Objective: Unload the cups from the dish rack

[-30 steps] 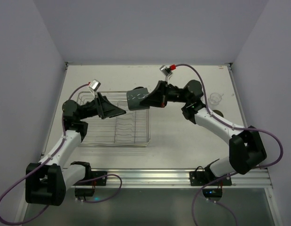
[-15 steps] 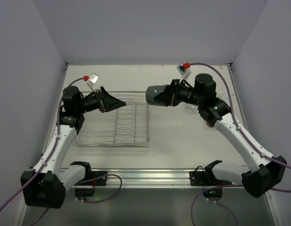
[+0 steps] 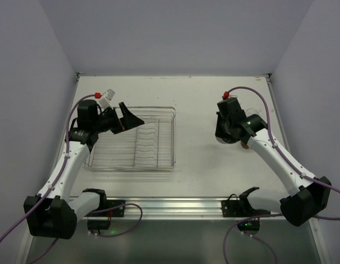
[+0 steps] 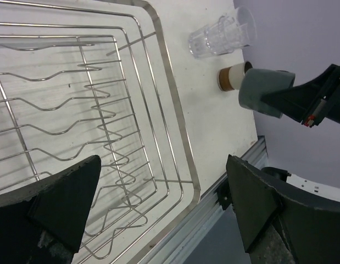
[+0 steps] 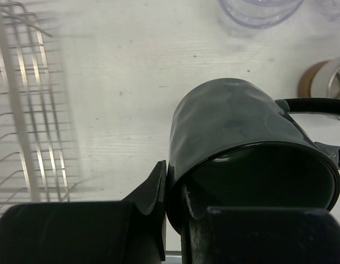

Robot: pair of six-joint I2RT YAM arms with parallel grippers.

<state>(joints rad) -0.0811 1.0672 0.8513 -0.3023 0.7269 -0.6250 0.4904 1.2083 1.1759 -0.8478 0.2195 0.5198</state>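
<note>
Off-white table, faint scuffs, lies under left fingers and right fingers. Walls plain, pale lilac-grey: back wall ahead of both, left wall outboard of left fingers, right wall outboard of right fingers. Metal rail along table's near edge, behind fingers. Grey surface below rail; floor or not, can't tell. Light even, shadows soft.

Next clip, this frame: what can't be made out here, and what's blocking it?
1. Dark mug: in top external it is mostly hidden under the right arm. No view shows whether its base touches the table.
2. Clear tumblers: they overlap in left wrist and are cut by the top edge in right wrist, so the count is uncertain.
3. Cream cup: cut by the right edge in right wrist.
4. Dish rack: blurred in right wrist.
</note>
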